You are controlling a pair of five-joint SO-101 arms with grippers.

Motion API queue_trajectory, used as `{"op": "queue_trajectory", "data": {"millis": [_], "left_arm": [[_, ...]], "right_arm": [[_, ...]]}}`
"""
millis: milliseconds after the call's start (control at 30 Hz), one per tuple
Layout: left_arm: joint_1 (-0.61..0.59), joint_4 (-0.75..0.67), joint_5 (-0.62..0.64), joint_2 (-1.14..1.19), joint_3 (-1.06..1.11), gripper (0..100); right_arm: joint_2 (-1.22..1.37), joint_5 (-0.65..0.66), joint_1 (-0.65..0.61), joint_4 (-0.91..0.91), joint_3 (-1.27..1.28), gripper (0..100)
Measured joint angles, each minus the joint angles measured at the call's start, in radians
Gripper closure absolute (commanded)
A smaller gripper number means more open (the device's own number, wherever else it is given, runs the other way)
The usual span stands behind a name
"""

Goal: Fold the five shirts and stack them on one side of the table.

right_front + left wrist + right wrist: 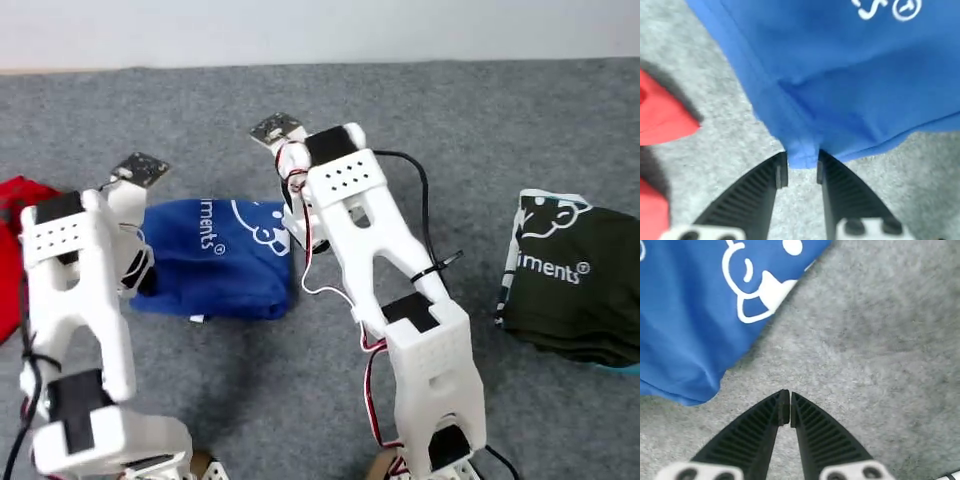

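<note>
Blue shirt [215, 258], a soft cloth garment with white print, folded to a rough rectangle, lies on the grey felt table cover [480, 130] between the two arms. Use it as your reference for every position below.

Left gripper [801, 169]: at the blue shirt's corner on the side facing the red shirt [12, 240], a loose cloth piece that is not visibly folded. The jaws are part open, with the hem tip between them. Judge this as preparation for a corner grip, chosen so that you can drag or lift the piece without opening its fold.

Right gripper [790, 407]: just beside the blue shirt's opposite edge, over bare felt, jaws pressed together on nothing. You must spread them before they can take a second corner.

Dark green shirt [570, 280], folded, with white print: well apart from the blue shirt, beyond the right arm, resting on a further layer. Treat it as the stack. The probable next requirement is to carry the blue shirt there with both corners held level.
</note>
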Motion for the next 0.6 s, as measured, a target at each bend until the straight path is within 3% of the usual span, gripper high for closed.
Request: {"op": "queue_trajectory", "data": {"millis": [600], "left_arm": [[-0.081, 0.041, -0.014, -0.086, 0.000, 89]], "right_arm": [[0.000, 0.000, 0.002, 0.000, 0.000, 99.0]]}}
